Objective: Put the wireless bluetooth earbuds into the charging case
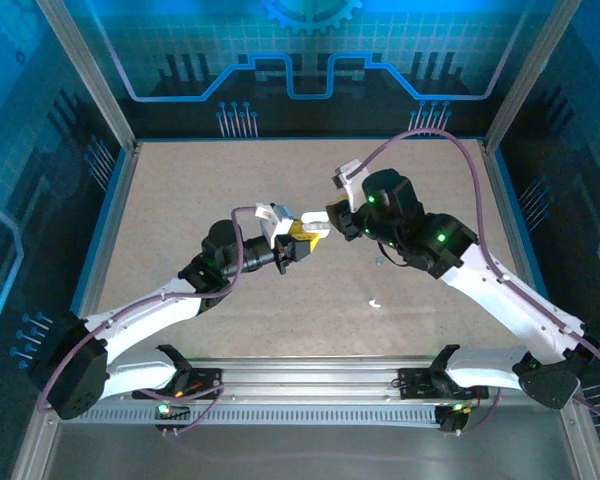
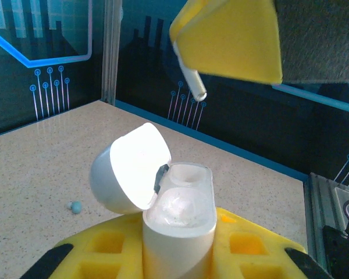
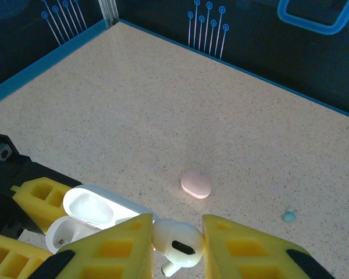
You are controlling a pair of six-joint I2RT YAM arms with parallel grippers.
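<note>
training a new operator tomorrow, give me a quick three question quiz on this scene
1. True or false: the lid of the white charging case is shut.
2. What does the right claw hold? A) a white earbud B) a pink case C) nothing
3. Fill in: the left claw is shut on the ____.
Key: 1 false, the lid stands open; 2 A; 3 white charging case.

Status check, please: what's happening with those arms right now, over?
Left gripper clamped on open white charging case. Right gripper pinching white earbud close by it, not yet in. Nothing between them; pink piece lies loose on table.
</note>
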